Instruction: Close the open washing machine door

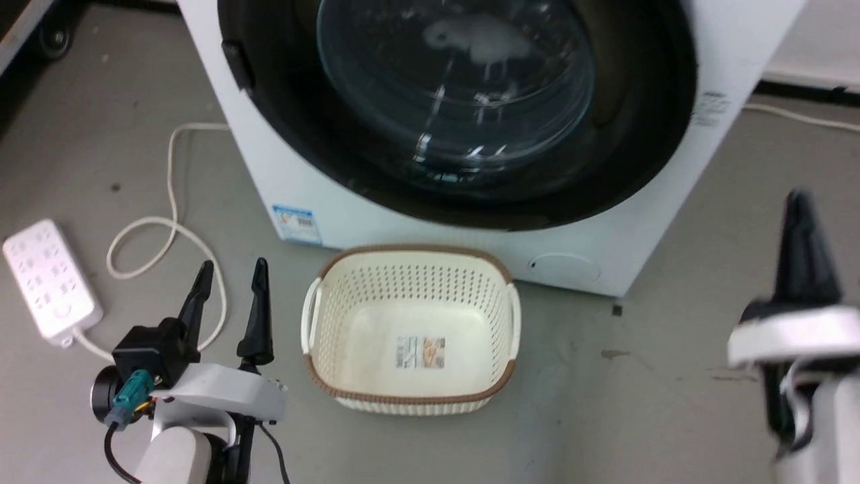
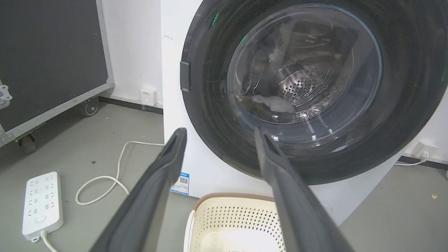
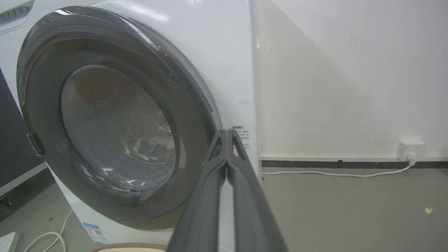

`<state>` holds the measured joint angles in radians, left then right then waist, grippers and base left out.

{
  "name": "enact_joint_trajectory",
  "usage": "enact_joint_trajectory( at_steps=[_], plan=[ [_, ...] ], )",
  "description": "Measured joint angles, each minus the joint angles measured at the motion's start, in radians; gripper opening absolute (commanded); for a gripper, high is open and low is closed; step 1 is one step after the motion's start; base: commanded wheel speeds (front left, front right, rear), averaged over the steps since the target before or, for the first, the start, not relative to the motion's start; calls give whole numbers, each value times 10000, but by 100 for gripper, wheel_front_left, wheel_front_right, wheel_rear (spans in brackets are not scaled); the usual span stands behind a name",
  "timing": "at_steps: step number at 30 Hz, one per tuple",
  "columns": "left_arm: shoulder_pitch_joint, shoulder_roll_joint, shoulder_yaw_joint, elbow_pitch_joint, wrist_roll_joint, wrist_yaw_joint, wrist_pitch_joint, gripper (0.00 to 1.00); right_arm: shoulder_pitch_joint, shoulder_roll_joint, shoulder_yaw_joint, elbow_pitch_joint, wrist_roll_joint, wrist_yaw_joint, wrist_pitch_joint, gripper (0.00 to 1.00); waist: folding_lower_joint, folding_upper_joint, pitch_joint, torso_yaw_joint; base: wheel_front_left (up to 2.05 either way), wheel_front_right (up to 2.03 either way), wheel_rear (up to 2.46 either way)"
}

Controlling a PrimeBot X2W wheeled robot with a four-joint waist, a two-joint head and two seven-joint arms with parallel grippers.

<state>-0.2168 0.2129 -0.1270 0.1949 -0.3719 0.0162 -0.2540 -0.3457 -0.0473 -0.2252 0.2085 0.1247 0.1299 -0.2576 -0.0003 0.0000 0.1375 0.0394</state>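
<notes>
1. Left end effector (image 1: 232,266) hung low over the floor (image 1: 638,403) with its two fingers spread wide and nothing between them, near the cream laundry basket (image 1: 410,250)
2. Right end effector (image 3: 227,132) had its fingers pressed together, empty, pointing toward the right edge of the washing machine door (image 1: 457,101) without touching it
3. That door lay against the front of the white washing machine (image 1: 322,188), so the closing step looked done; whether the latch had caught could not be told
4. Next move, by my judgement, called for a firm push on the black rim, or drawing both arms clear
5. Grey floor carried a white power strip (image 1: 50,279) and its looped cable (image 1: 171,175); a white wall (image 3: 350,87) with a socket (image 3: 407,148) stood beside the washer
</notes>
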Motion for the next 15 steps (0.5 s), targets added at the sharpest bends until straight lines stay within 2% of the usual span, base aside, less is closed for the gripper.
enact_joint_trajectory(
  at_steps=[3, 15],
  plan=[
    [279, 79, -188, -42, 102, 82, 222, 100, 1546, 4, 723, -412, 199, 0, 0, 0, 1, 0, -472, -333, 0, 0, 0],
    [796, 73, -476, -155, 75, 157, 616, 100, 3277, 2, 1361, -652, 759, 0, 320, 0, 2, 0, -1224, -689, 0, 0, 0]
  ],
)
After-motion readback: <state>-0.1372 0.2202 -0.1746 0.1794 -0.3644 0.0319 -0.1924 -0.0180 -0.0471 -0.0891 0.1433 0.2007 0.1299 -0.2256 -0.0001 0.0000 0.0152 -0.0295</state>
